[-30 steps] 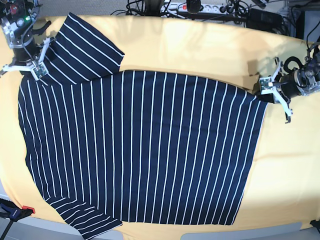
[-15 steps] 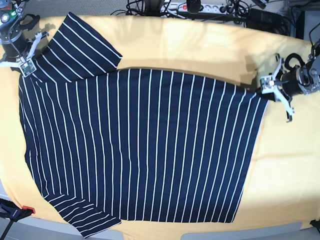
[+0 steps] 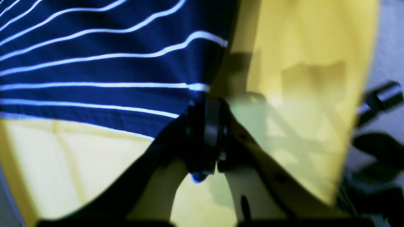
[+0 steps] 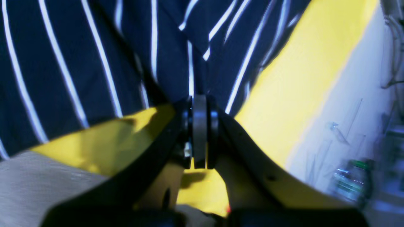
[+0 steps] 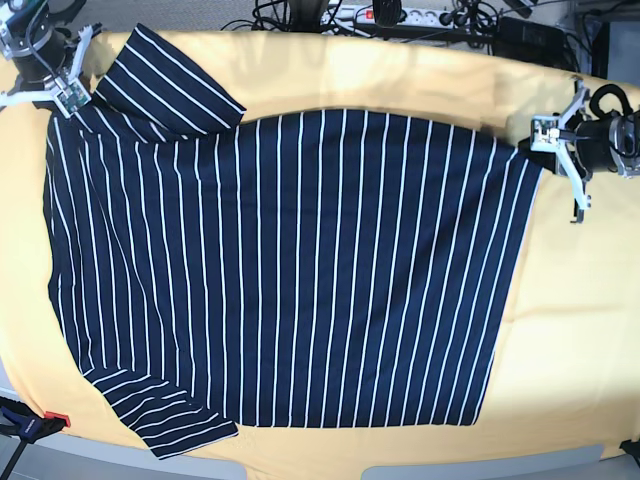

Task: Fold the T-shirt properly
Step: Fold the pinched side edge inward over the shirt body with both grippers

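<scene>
Underneath everything lies the yellow cloth (image 5: 400, 85), spread wide; over it the T-shirt (image 5: 290, 280) hangs by its raised upper edge, covering most of its middle, long axis running left to right across the base view, collar end at that view's left, hem at its right, white stripes running top to bottom; one sleeve points to the upper left, the other to the lower left; no print or label is readable on it; the right gripper (image 5: 58, 90) is pinched closed on the shirt's upper-left shoulder; the left gripper (image 5: 545, 135) is clamped on the hem's upper-right corner.
</scene>
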Motion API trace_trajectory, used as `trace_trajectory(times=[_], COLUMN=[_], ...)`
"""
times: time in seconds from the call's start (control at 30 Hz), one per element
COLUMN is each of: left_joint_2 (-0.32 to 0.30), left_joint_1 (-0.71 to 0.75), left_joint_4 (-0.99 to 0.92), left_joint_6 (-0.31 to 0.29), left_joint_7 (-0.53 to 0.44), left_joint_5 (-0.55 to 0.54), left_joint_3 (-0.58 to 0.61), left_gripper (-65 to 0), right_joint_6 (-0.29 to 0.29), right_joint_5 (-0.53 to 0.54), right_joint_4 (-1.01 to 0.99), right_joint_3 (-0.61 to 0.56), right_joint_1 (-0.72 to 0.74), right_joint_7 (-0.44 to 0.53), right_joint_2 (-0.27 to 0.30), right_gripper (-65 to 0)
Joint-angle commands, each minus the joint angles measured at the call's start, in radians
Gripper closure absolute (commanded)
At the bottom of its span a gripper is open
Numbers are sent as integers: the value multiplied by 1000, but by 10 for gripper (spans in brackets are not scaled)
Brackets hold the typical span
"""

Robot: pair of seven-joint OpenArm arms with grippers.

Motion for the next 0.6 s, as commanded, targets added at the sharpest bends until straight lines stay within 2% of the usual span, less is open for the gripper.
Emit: trace_trajectory(times=[0.0,0.1,0.27,0.33,0.43,0.53,0.57], left_joint_2=[-42,-68,-68,-68,-68,-68,-68], left_joint_1=[-11,-11,-11,-17,-50,-93,-106], left_joint_4=[16,35,62,76,95,91,87], left_joint_6=[-26,-72,-72,-72,-72,-72,-72], left_joint_7=[-10,-11,-11,-11,-11,-10,-6], left_joint_5=[-8,-58,-78,-77,-77,-77,-77], left_joint_3=[-10,-10,-10,-10,-10,-10,-10], left_gripper=[0,0,0,0,0,0,0], right_joint_6=[-9,-8,-8,-7,14,17,34], right_joint_5=[-7,8,11,63,145,166,166], right_joint_4=[28,55,80,91,92,92,92], right_joint_3=[26,79,195,242,296,311,310], right_joint_1=[-29,-90,-182,-200,-194,-161,-144], right_joint_7=[2,2,3,8,33,66,68], right_joint_2=[13,13,13,13,13,14,13], right_gripper=[0,0,0,0,0,0,0])
